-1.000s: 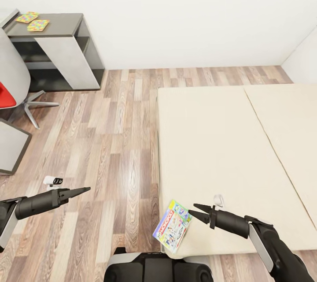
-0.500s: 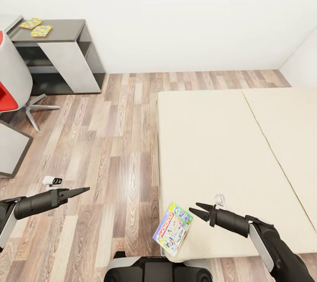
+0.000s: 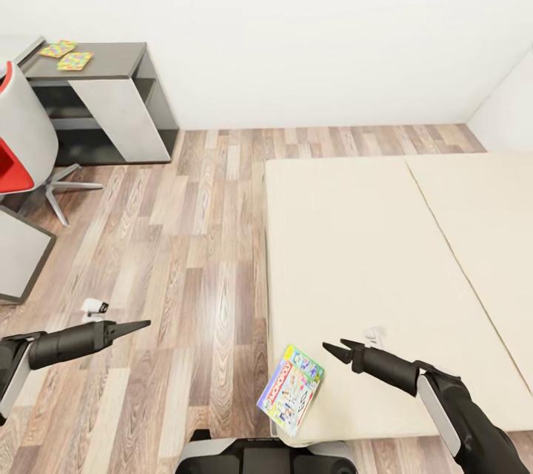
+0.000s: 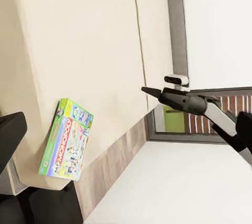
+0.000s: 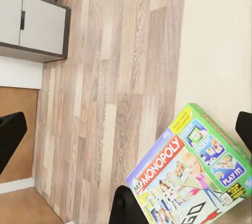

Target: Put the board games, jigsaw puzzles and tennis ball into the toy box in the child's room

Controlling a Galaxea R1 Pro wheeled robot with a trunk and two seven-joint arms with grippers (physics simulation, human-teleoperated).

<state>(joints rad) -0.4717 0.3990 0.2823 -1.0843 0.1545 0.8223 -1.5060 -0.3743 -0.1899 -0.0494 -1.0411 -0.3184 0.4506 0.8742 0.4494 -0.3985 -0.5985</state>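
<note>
One of the board games (image 3: 290, 389), a blue and green Monopoly box, lies on the near corner of the bed (image 3: 370, 252) and hangs over its edge. The right wrist view looks down on this board game (image 5: 194, 182). My right gripper (image 3: 333, 346) hovers open just right of it, nothing between its fingers. My left gripper (image 3: 139, 325) is open over the wood floor, well left of the bed. Two jigsaw puzzles (image 3: 66, 55) lie side by side on the dark top of the table (image 3: 118, 59) at the far left. The toy box and tennis ball are out of view.
A grey swivel chair with a red seat (image 3: 22, 141) stands in front of the table. A grey cabinet corner (image 3: 18, 252) juts in at the left edge. Wood floor runs between the table and the bed. White walls close the back.
The whole view has shifted, so the table and far wall sit lower in the picture. Both arms hold about the same pose. The board game lies where it was.
</note>
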